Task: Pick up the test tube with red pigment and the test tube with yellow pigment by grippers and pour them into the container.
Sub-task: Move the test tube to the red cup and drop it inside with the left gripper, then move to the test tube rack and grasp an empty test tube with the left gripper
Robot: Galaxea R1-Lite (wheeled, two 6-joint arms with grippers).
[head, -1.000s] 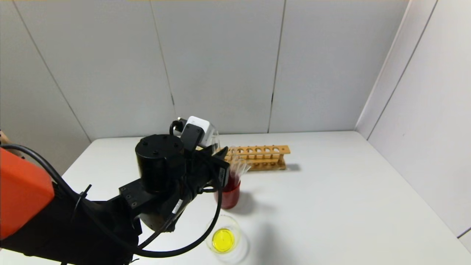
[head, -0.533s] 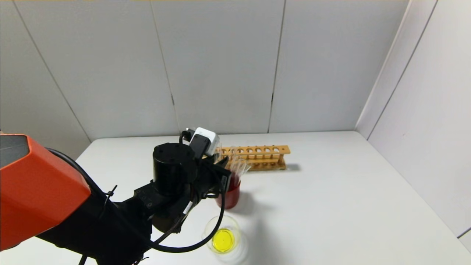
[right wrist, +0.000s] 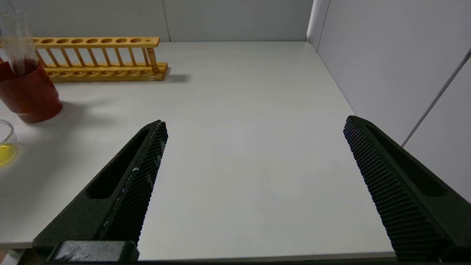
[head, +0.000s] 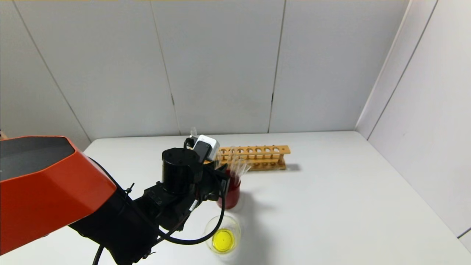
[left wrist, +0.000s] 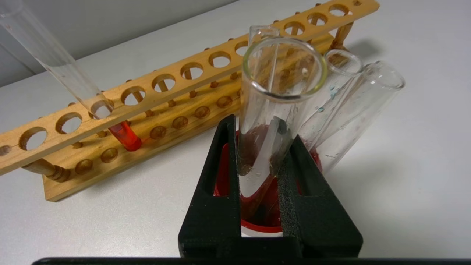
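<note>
Head view: your left end effector [head: 223, 176] stood over the red cup [head: 230, 197] on the desk [head: 331, 206], in front of the wooden rack [head: 257, 157]. The beaker [head: 222, 238] nearer the robot held yellow liquid.

Left wrist view: the left end effector [left wrist: 262, 162] was clamped on a clear, empty-looking tube [left wrist: 274, 106], its base in the red cup [left wrist: 257, 217] beside three other clear tubes [left wrist: 349, 110]. The red tube [left wrist: 123, 134] sat tilted in the rack [left wrist: 165, 99].

Right wrist view: your right end effector [right wrist: 254, 184] hung wide, gripping nothing, above bare desk [right wrist: 243, 121], well apart from the cup [right wrist: 27, 95], beaker [right wrist: 5, 141] and rack [right wrist: 99, 59].
</note>
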